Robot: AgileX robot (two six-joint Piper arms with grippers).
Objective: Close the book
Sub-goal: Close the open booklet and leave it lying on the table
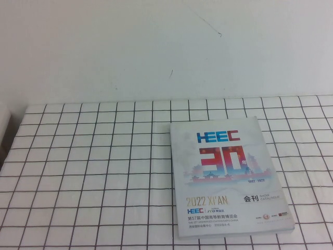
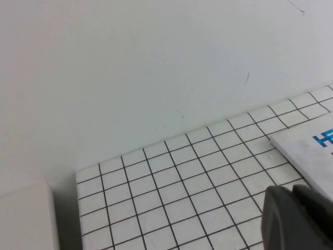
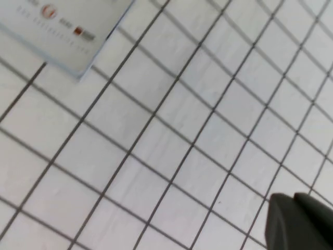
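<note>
Book (image 1: 229, 177), closed, cover up, flat on checked cloth (image 1: 93, 172) right of centre; closing judged done; left gripper (image 2: 297, 217) near far-left corner, right gripper (image 3: 299, 221) near near-right corner, neither touching, grip state of both indeterminable.

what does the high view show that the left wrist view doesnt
Only the high view: the whole book, lying closed with its front cover up, on the right part of the table. Neither arm appears there. Only the left wrist view: the left gripper, a dark shape above the cloth close to one corner of the book. Both: the checked cloth, the white wall and at least part of the book. The right gripper shows only in the right wrist view, over the cloth near another corner of the book.
</note>
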